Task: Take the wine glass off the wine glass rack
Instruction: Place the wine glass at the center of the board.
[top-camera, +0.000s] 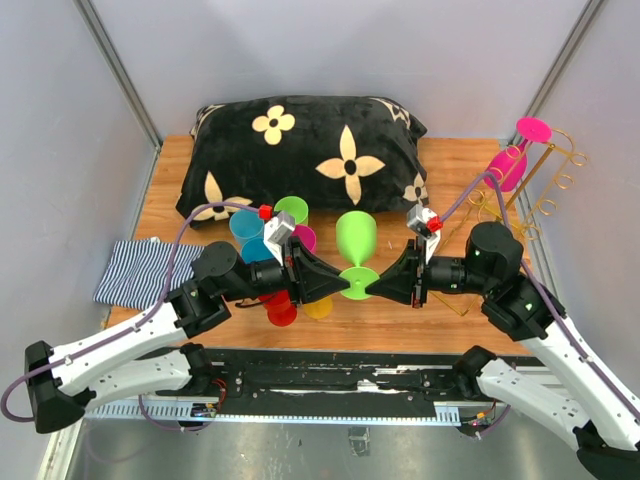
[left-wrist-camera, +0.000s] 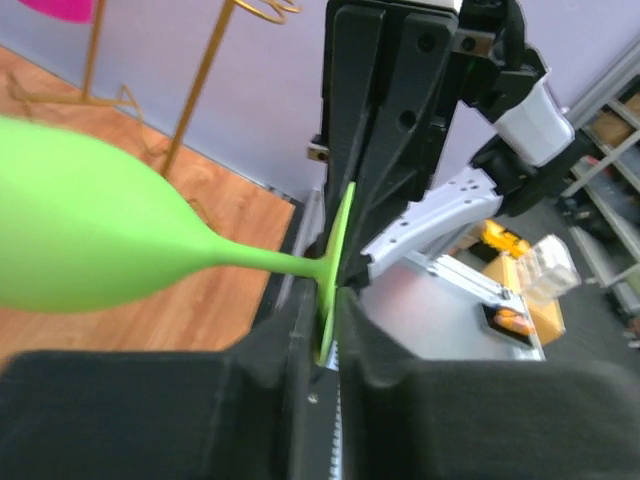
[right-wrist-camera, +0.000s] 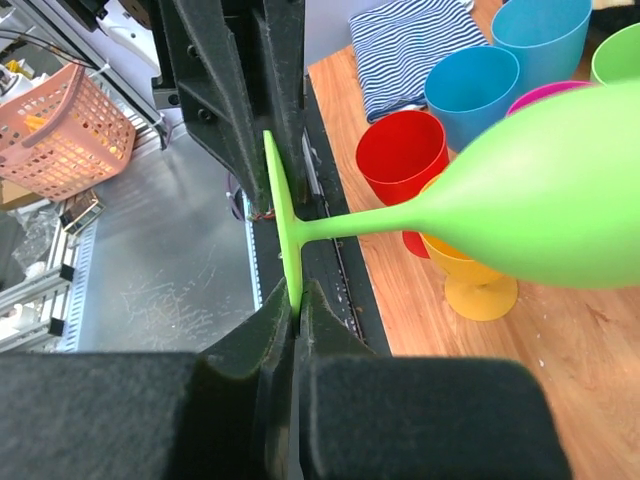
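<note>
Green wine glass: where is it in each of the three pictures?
Top external: green wine glass at centre, bowl above foot.
Left wrist: bowl at left, stem running right.
Right wrist: bowl at right, stem running left.
Shared landmark: its foot, pinched between left claw and right claw.

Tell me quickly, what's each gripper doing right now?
Left gripper: closed on the foot of the green wine glass.
Right gripper: closed on the same foot, from the opposite side.
</note>
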